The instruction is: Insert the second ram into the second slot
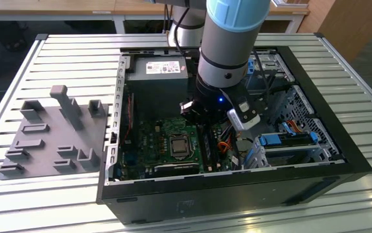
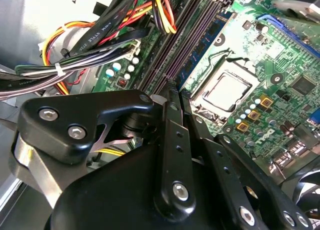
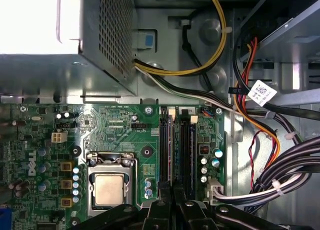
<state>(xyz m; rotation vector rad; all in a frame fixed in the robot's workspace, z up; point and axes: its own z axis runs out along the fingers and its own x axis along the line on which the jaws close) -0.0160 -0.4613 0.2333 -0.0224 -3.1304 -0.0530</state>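
Just above four memory slots (image 3: 184, 145), jaws together

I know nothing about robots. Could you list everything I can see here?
computer case: one, black, open, on table
table: one, silver, under the case
fixture plate: one, grey, at the exterior view's left of the case
motherboard: one, green, inside the case
processor: one, silver, on the motherboard
memory slots: several, dark, beside the processor
memory stick: one, blue, in a slot on the processor's side
cables: many, mixed colours, beside the slots
arm: one, grey and blue, reaching into the case
tool: one, black, above the memory slots
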